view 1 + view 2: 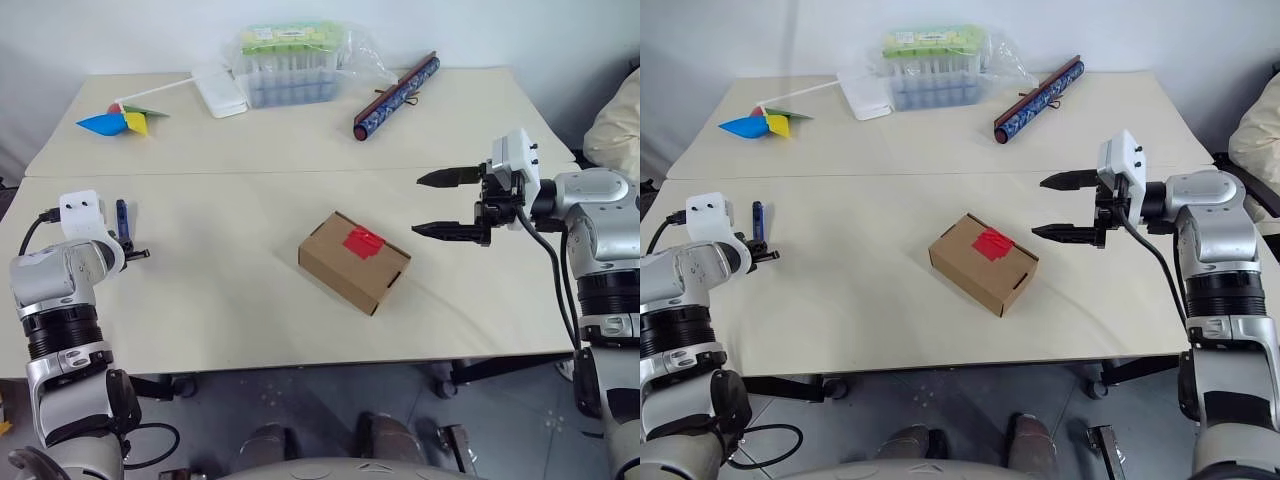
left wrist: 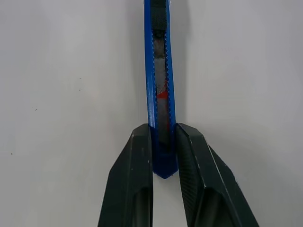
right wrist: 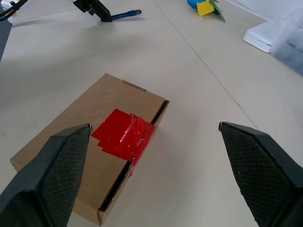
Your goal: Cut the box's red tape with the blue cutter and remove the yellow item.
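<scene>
The brown cardboard box [image 1: 355, 262] lies mid-table with its flaps closed, and the red tape [image 1: 363, 240] crosses its top seam. At the table's left edge the blue cutter [image 2: 160, 94] lies flat. My left gripper [image 2: 163, 142] is shut on the cutter's near end, one finger on each side. In the left eye view the cutter [image 1: 122, 222] pokes out beyond that gripper [image 1: 138, 253]. My right gripper [image 1: 417, 205] hovers open just right of the box, pointing at it, with nothing between its fingers. The yellow item is in view at the back left.
At the back of the table are a blue-yellow pinwheel [image 1: 122, 120], a white flat lid [image 1: 220, 90], a clear tube case [image 1: 290, 65] and a dark patterned roll [image 1: 395, 97]. A person's pale clothing [image 1: 615, 125] shows at the right edge.
</scene>
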`<state>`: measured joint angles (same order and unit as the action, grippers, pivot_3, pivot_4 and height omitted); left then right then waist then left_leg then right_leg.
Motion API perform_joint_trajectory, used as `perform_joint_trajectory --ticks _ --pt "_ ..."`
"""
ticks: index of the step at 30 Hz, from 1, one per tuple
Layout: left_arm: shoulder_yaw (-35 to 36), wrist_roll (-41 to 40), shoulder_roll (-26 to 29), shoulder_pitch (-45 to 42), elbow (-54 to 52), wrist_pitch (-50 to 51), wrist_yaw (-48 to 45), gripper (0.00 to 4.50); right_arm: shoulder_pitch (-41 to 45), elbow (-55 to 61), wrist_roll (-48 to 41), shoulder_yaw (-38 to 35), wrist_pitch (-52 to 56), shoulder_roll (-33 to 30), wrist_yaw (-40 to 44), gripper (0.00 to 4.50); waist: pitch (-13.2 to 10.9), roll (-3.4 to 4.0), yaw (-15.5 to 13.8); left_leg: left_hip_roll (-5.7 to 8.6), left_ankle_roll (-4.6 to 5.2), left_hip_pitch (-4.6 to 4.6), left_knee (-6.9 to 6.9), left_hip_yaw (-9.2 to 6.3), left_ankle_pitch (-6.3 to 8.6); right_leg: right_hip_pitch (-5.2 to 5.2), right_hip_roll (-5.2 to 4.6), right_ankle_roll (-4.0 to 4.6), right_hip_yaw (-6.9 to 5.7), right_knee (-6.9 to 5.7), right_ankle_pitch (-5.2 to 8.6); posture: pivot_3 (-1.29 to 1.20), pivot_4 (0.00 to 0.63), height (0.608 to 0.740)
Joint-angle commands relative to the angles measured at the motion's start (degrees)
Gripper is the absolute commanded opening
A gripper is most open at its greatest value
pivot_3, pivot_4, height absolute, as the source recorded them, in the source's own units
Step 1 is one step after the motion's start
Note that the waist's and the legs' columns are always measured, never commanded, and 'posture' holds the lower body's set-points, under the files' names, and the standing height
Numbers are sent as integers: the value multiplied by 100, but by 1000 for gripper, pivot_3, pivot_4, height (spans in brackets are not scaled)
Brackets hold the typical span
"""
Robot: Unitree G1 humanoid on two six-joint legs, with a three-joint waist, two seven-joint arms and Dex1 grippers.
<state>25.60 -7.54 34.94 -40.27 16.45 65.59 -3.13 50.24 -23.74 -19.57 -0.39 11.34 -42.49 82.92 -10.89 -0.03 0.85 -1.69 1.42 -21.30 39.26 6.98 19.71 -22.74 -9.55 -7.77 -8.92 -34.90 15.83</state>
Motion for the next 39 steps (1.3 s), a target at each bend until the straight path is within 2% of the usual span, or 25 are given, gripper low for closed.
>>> perform_joint_trajectory --ticks 1,7,12,14,17,22,25,26,32,33,34,37,39 --pt "-59 43 106 80 21 76 6 387 10 131 -45 -140 -38 -95 -40 4500 0 0 -1 0 0 0 0 0 0 0 0 0 0 0 0 0 150 740" --pt "-212 -98 263 149 -223 321 -300 387 -23 173 -50 -175 -30 -128 -84 4500 0 0 15 0 0 0 -1 0 0 0 0 0 0 1 0 0 150 740" --pt "-524 -453 468 482 -898 604 -1047 387 -121 364 -126 -253 65 -193 -170 4500 0 0 44 0 0 -1 -5 -3 0 0 0 0 -2 3 0 0 150 740" --pt "-934 -751 812 844 -1508 593 -1747 387 -228 637 -227 -325 212 -238 -243 4500 0 0 44 1 0 -2 -5 -4 0 0 -1 0 -1 4 0 0 150 740" --pt "-1690 -1294 1640 1555 -2533 158 -3259 387 -522 1372 -440 -410 584 -293 -424 4500 -1 0 53 -4 -3 -8 -7 -7 2 -7 -1 1 -1 6 0 0 150 740" --pt "-2243 -1776 2226 2208 -3116 -1001 -5029 387 -1078 2754 -534 -314 1256 -294 -1031 4500 -1 1 49 -9 -7 -12 -6 -4 4 -11 0 10 0 12 6 0 150 740" --pt "-2558 -2032 2467 2243 -3373 -1473 -5981 387 -1415 3876 -991 -503 1850 -165 -1586 3916 -1 1 35 -10 -11 -20 -6 -2 6 -23 1 17 -1 10 9 0 150 740" --pt "-2680 -2025 2522 2190 -3361 -1623 -6193 387 -1502 4195 -1111 -509 2018 -169 -1707 3598 -1 1 28 -8 -10 -27 -6 0 6 -35 1 17 2 4 9 0 150 740" --pt "-3768 -1319 2521 1438 -2829 -2716 -7121 387 -2058 5825 -1169 44 2560 -427 -2132 1561 -1 1 -95 -4 -10 -53 -1 19 4 -70 7 18 7 -5 10 0 150 740" --pt "-3905 -1202 2503 1323 -2713 -2868 -7227 387 -2086 5920 -1082 135 2561 -437 -2211 989 -1 1 -93 -2 -9 -65 5 38 3 -75 7 18 4 -5 10 0 150 740" --pt "-4102 -988 2452 1149 -2528 -3134 -7342 387 -2186 6034 -952 265 2416 -430 -2237 847 -1 1 -96 -3 -8 -72 9 52 3 -81 8 18 2 -5 10 0 150 740" --pt "-4435 -527 2321 823 -2119 -3753 -7537 387 -2328 6194 -790 476 2158 -328 -2366 12 -1 0 -99 -4 -6 -98 26 53 3 -94 11 18 -2 -4 10 0 150 740" --pt "-4624 -199 2250 643 -1897 -4213 -7631 387 -2399 6281 -611 777 2076 -175 -2540 12 0 0 -97 -4 -5 -102 32 54 4 -95 11 18 -3 -3 10 0 150 740"
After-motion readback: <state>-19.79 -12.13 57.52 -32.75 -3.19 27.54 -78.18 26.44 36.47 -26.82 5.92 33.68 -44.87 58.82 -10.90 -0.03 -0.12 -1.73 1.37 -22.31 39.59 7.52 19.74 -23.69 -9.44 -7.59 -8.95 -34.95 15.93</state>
